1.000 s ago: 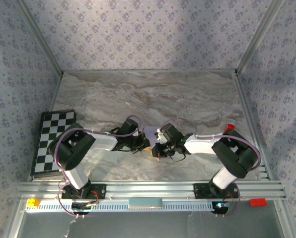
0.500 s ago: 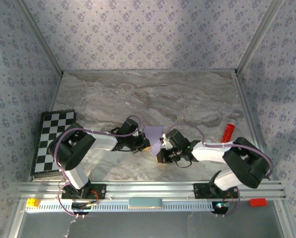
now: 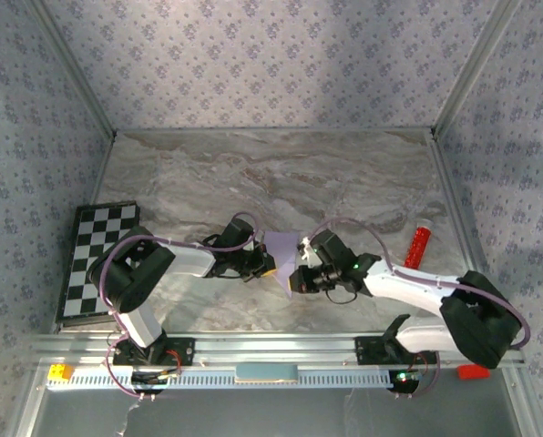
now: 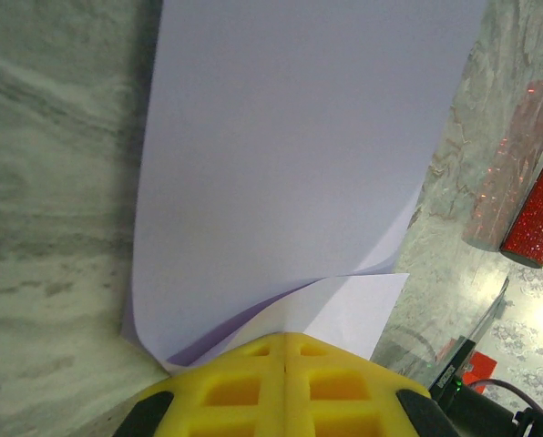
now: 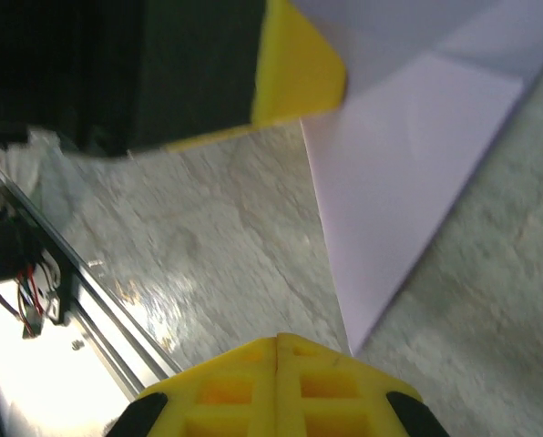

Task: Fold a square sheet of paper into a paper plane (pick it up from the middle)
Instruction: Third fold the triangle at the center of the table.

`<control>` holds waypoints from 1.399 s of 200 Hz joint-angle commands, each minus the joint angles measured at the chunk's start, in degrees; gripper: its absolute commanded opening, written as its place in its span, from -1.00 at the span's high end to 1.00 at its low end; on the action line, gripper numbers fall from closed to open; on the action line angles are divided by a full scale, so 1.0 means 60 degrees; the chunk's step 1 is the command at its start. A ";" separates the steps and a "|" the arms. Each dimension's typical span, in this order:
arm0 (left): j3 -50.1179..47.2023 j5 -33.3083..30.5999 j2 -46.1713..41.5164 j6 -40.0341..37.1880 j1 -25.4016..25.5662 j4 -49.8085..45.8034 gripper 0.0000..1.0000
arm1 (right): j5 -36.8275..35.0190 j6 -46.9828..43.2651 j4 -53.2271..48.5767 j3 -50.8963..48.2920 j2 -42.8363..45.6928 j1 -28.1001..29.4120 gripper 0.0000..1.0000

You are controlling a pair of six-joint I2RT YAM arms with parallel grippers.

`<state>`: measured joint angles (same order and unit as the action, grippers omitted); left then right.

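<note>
The square sheet of paper [image 3: 283, 245], pale lilac, lies mid-table, folded over on itself. In the left wrist view its upper layer [image 4: 299, 155] curves up off a flat lower flap, and the fold's edge runs into my left gripper [image 4: 285, 335], which is shut on the paper there. From above, that left gripper [image 3: 270, 266] is at the sheet's near left edge. My right gripper [image 3: 294, 280] is shut and holds nothing, just near of the sheet. In the right wrist view its tips [image 5: 278, 339] hover over bare marble beside the paper's pointed corner [image 5: 399, 173].
A red glitter tube [image 3: 418, 246] lies to the right of the paper, also seen in the left wrist view [image 4: 536, 218]. A chequered board [image 3: 98, 259] sits at the left edge. Metal rails [image 3: 271, 350] run along the near edge, with a red block [image 3: 473, 370] and a yellow block [image 3: 60, 371].
The right arm swung its elbow out to the right and lifted its shut gripper up off the paper. The left gripper and paper stayed put.
</note>
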<state>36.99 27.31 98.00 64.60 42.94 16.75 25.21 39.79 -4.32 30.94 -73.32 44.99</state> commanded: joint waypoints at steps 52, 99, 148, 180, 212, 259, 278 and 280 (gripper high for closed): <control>-0.0285 -0.0669 0.0233 0.0081 0.0048 -0.0687 1.00 | 0.0254 0.0858 0.1027 0.0974 -0.2485 -0.0118 0.91; -0.0041 -0.0511 0.0037 -0.0117 0.0049 -0.0693 1.00 | -0.0027 0.0986 0.0950 -0.0013 -0.2959 -0.0121 0.99; 0.0699 -0.0260 -0.0698 -0.0937 0.0106 -0.1351 0.79 | -0.0049 0.0689 0.0756 -0.0095 -0.3000 -0.0325 1.00; 0.0771 -0.0032 -0.0548 -0.0808 0.0422 -0.1269 0.89 | -0.0111 0.0648 0.0689 0.0069 -0.3055 -0.0335 1.00; 0.0767 -0.0279 -0.0116 -0.0751 0.0557 -0.1436 0.95 | -0.0130 0.0673 0.0719 0.0056 -0.3137 -0.0329 1.00; 0.0304 -0.0599 0.0366 -0.0745 0.0159 -0.1010 1.00 | -0.0220 0.0542 0.0582 0.0008 -0.3204 -0.0321 1.00; 0.0152 -0.0438 0.0402 -0.0854 -0.0161 -0.0671 1.00 | -0.0318 0.0488 0.0476 -0.0015 -0.3245 -0.0329 1.00; 0.0138 -0.0421 0.0397 -0.0880 -0.0200 -0.0647 1.00 | -0.0320 0.0484 0.0465 -0.0026 -0.3255 -0.0334 1.00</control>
<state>39.94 27.09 98.70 60.62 44.60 12.14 27.73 44.23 6.87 32.47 -89.91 43.24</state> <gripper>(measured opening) 0.044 0.052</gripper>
